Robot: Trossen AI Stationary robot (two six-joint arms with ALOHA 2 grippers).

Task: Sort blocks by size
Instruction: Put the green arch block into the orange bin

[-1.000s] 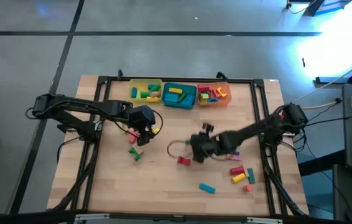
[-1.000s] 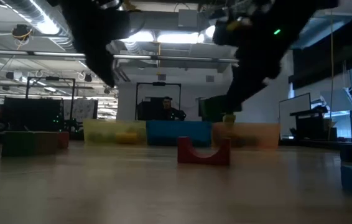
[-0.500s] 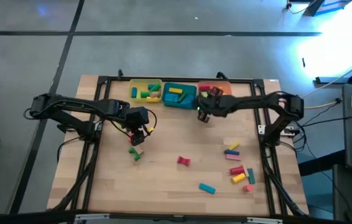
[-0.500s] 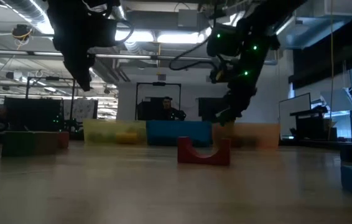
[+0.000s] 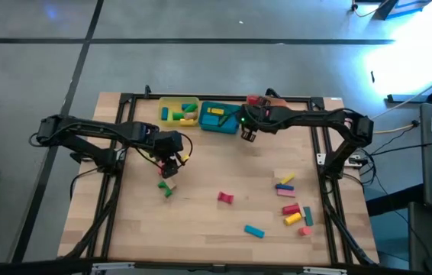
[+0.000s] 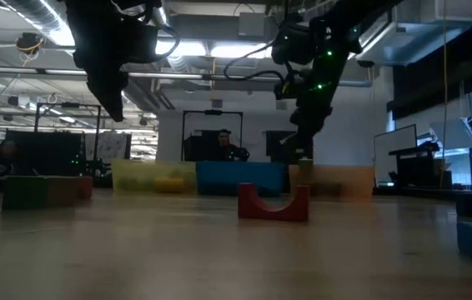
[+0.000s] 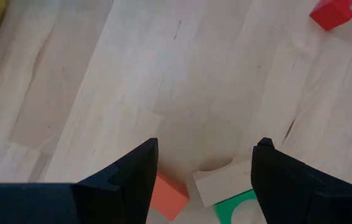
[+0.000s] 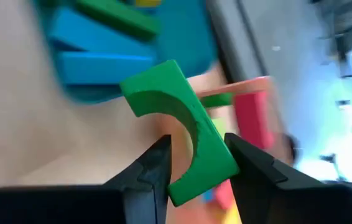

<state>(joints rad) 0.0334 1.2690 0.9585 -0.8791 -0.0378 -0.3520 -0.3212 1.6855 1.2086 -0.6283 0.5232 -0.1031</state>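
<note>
Right now the right pincer [image 8: 194,163] grips a green arch block [image 8: 179,127] beside the teal tray [image 5: 220,126], left pincer [image 7: 204,171] open

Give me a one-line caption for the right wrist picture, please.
The right gripper carries a green arch block toward the orange tray of sorted blocks.

A green arch [image 8: 182,134] sits between dark fingers [image 8: 148,171]; beyond them, a teal tray [image 5: 217,122] holds blue and green bars.
</note>
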